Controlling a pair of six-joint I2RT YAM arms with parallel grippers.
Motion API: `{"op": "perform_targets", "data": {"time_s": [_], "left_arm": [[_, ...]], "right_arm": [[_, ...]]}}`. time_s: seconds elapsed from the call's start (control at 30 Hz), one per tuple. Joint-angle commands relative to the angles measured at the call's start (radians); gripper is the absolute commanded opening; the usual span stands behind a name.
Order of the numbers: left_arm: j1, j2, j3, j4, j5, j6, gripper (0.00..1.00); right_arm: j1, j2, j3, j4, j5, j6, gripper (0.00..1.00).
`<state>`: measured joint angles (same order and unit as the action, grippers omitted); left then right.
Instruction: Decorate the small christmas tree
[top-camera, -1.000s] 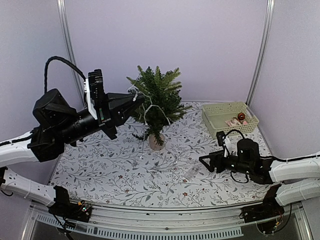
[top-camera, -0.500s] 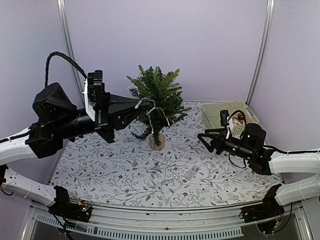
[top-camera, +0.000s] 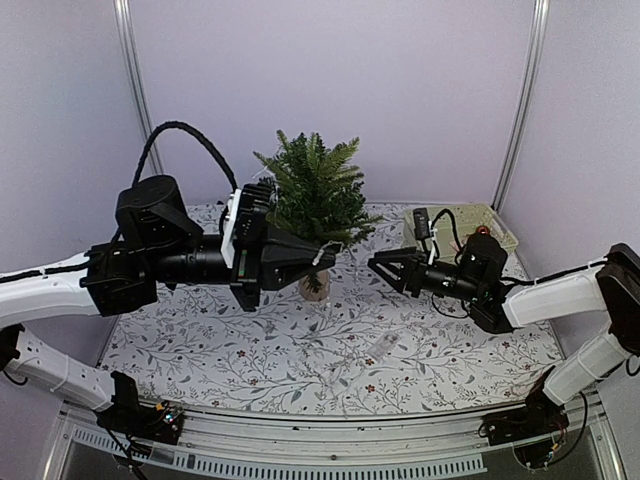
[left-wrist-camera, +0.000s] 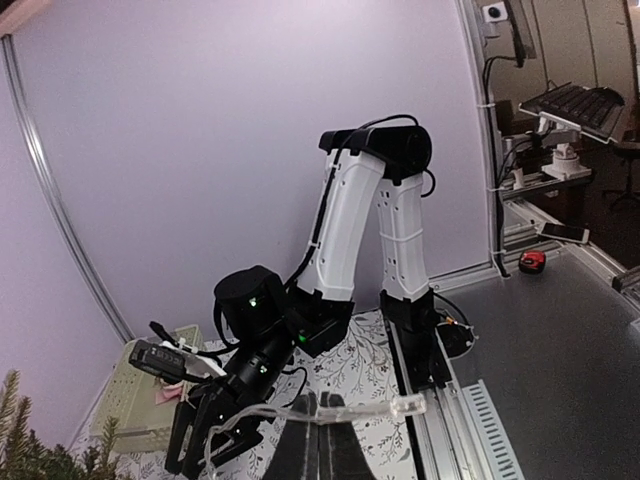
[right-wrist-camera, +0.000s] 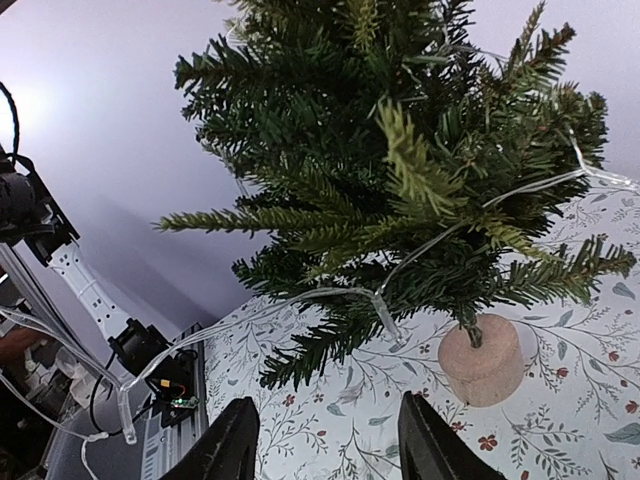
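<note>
Locate the tree at the far centre of the table. It stands upright on its tan base.

**Left arm**
- The left gripper reaches in from the left, with its tips at the tree's lower branches on the near side, above the base.
- In the left wrist view, the fingers are pressed together on a clear light string.
- The string runs across the fingertips, and one bulb lies just to their right.

**Right arm**
- The right gripper is raised off the table to the right of the tree. It points left toward the tree and is apart from the branches.
- In the right wrist view, its fingers are partly open with nothing between them. The base shows beyond them on the right.

**Light string on the tree**
- In the right wrist view, the string lies over the middle and lower branches.
- One strand crosses the right side of the tree. Another hangs away to the left, off the foliage.

**Other items**
- A pale basket sits at the far right of the table, partly hidden behind the right arm.
- A small clear item lies flat on the table near the centre, well apart from both grippers. You cannot identify it at this size.
</note>
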<state>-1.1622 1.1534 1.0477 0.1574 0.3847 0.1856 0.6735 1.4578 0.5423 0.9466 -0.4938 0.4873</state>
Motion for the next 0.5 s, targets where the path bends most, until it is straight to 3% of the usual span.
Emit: {"op": "perform_targets", "data": {"time_s": [0.0,0.47], "left_arm": [[0.0,0.005,0.008,0.02,0.026,-0.003,0.0],[0.002,0.006,-0.009,0.033,0.007,0.004,0.0]], "right_arm": [[-0.003,0.106,0.067,0.1,-0.091,-0.053,0.5],[-0.003,0.29,0.225,0.113,-0.117,-0.125,0.47]]}}
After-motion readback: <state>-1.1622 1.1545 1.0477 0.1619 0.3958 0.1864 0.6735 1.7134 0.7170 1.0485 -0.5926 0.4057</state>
